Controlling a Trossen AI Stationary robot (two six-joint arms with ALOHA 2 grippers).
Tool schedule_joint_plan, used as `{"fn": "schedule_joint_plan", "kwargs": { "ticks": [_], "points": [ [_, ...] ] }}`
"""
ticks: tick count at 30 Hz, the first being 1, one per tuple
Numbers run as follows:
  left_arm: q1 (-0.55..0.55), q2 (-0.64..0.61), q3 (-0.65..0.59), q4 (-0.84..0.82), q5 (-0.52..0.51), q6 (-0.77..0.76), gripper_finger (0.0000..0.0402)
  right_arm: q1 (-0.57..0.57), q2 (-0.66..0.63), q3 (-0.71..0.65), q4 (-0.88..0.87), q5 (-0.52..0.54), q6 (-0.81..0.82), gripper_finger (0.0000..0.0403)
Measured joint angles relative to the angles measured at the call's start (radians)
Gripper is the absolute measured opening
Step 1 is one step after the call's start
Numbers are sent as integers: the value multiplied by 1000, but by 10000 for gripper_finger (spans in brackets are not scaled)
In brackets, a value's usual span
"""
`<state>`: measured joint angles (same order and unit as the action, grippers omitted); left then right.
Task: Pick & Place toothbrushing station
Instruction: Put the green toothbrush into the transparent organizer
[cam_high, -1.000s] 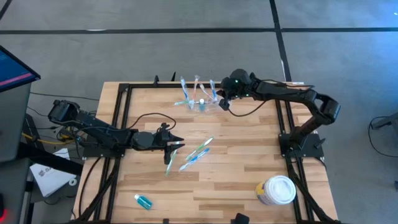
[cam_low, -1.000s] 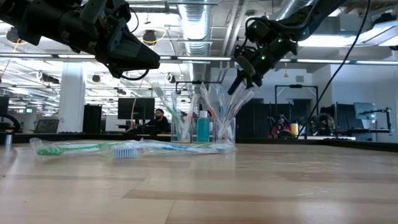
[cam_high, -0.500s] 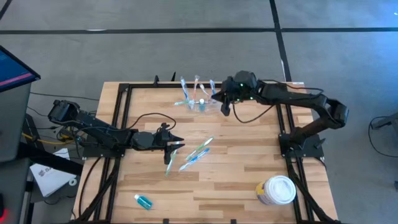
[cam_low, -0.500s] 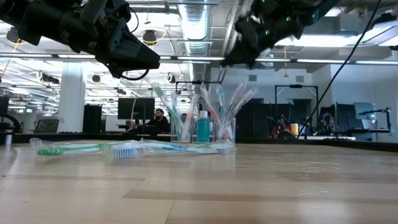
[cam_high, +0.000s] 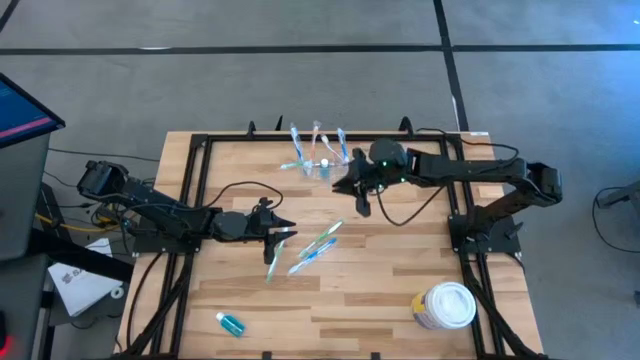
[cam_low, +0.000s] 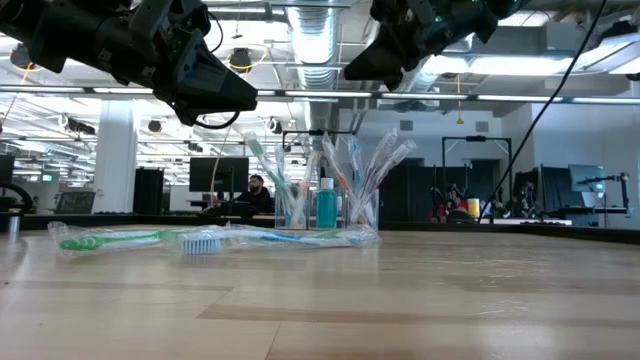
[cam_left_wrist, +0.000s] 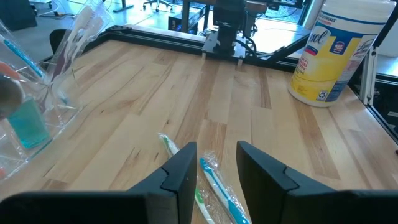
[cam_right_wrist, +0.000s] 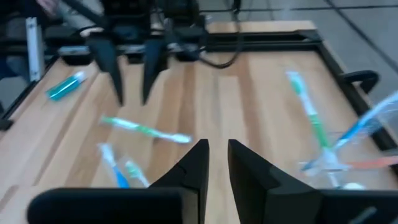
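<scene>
The toothbrushing station (cam_high: 322, 165) sat near the far edge of the bench (cam_high: 400, 290), clear plastic with wrapped brushes sticking up out of it. The right pincer (cam_high: 357, 192) hung in the air just beside it, fingers a narrow gap apart and nothing in them. The left pincer (cam_high: 283, 232) was over mid-bench above the loose toothbrushes (cam_high: 312, 250), partly open and empty (white-lidded tub (cam_high: 446, 305) near the front right corner).

The toothbrushing station (cam_high: 320, 160) stands at the bench's (cam_high: 400, 290) far edge; loose toothbrushes (cam_high: 312, 248) lie mid-bench, a tub (cam_high: 446, 305) sits near-right, a small tube (cam_high: 230, 322) near-left.
</scene>
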<state>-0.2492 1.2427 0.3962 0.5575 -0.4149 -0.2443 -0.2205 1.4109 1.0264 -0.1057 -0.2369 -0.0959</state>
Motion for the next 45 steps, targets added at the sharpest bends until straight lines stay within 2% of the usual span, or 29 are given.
{"fn": "schedule_joint_plan", "kwargs": {
  "ticks": [15,20,34,45],
  "points": [
    [0,0,0,0,0,0,106,164,0,0,-98,6,8,52],
    [0,0,0,0,0,-3,106,219,44,-3,-101,23,8,52],
    [-2,0,0,0,0,-8,106,334,292,10,65,31,18,52],
    [-2,0,0,0,0,-8,106,351,474,106,55,59,-16,52]
  ]
}}
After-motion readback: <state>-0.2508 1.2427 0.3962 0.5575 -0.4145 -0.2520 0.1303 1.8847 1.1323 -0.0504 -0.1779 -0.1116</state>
